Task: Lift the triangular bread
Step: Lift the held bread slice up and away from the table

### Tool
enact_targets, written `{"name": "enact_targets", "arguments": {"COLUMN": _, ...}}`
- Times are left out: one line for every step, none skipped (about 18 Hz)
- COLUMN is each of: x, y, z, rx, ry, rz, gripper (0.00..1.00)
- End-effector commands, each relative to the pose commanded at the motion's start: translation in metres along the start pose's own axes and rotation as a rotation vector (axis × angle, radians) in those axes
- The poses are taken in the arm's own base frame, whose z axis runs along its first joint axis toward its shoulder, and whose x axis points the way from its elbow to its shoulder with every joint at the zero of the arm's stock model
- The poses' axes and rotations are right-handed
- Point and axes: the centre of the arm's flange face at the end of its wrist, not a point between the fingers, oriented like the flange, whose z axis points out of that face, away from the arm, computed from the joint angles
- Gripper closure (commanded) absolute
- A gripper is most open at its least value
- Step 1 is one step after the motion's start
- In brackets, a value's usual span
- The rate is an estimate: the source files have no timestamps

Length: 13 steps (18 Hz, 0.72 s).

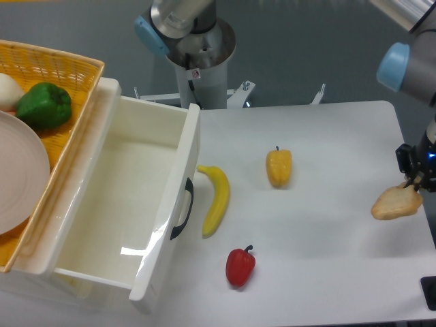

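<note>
The triangular bread (396, 204), a tan wedge with a paler face, hangs above the table near its right edge. My gripper (413, 184) is shut on the bread's upper corner, its dark fingers partly cut off by the frame's right side. The bread casts a faint shadow on the white table (320, 272) below it.
A yellow pepper (278, 167), a banana (216, 199) and a red pepper (240, 266) lie mid-table. An open white drawer (129, 204) juts out at the left, beside a wicker basket (65, 68) holding a green pepper (43, 105) and a plate (20, 170). The arm's base (201, 61) stands behind.
</note>
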Motion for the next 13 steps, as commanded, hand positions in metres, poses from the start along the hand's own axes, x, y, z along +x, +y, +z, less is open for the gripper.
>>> {"name": "enact_targets", "arguments": {"x": 0.001, "y": -0.001, "z": 0.001, "rx": -0.002, "ry": 0.009, "rz": 0.001, "gripper": 1.0}}
{"name": "enact_targets", "arguments": {"x": 0.002, "y": 0.0, "z": 0.001, "rx": -0.009, "ry": 0.015, "rz": 0.001, "gripper": 1.0}}
{"name": "enact_targets", "arguments": {"x": 0.002, "y": -0.004, "z": 0.003, "rx": -0.026, "ry": 0.02, "rz": 0.009, "gripper": 1.0}}
{"name": "enact_targets", "arguments": {"x": 0.003, "y": -0.011, "z": 0.003, "rx": -0.049, "ry": 0.023, "rz": 0.021, "gripper": 1.0}}
{"name": "enact_targets", "arguments": {"x": 0.005, "y": -0.017, "z": 0.006, "rx": -0.064, "ry": 0.031, "rz": 0.029, "gripper": 1.0}}
{"name": "enact_targets", "arguments": {"x": 0.007, "y": -0.021, "z": 0.007, "rx": -0.065, "ry": 0.036, "rz": 0.035, "gripper": 1.0}}
{"name": "enact_targets", "arguments": {"x": 0.009, "y": -0.026, "z": 0.008, "rx": -0.065, "ry": 0.037, "rz": 0.038, "gripper": 1.0}}
{"name": "enact_targets", "arguments": {"x": 0.009, "y": -0.026, "z": 0.01, "rx": -0.062, "ry": 0.04, "rz": 0.035, "gripper": 1.0}}
{"name": "enact_targets", "arguments": {"x": 0.01, "y": -0.027, "z": 0.011, "rx": -0.058, "ry": 0.041, "rz": 0.035, "gripper": 1.0}}
{"name": "enact_targets", "arguments": {"x": 0.01, "y": -0.028, "z": 0.013, "rx": -0.058, "ry": 0.042, "rz": 0.035, "gripper": 1.0}}
{"name": "enact_targets", "arguments": {"x": 0.01, "y": -0.029, "z": 0.013, "rx": -0.058, "ry": 0.042, "rz": 0.037, "gripper": 1.0}}
{"name": "enact_targets", "arguments": {"x": 0.009, "y": -0.029, "z": 0.013, "rx": -0.058, "ry": 0.041, "rz": 0.037, "gripper": 1.0}}
{"name": "enact_targets", "arguments": {"x": 0.009, "y": -0.029, "z": 0.014, "rx": -0.058, "ry": 0.042, "rz": 0.037, "gripper": 1.0}}
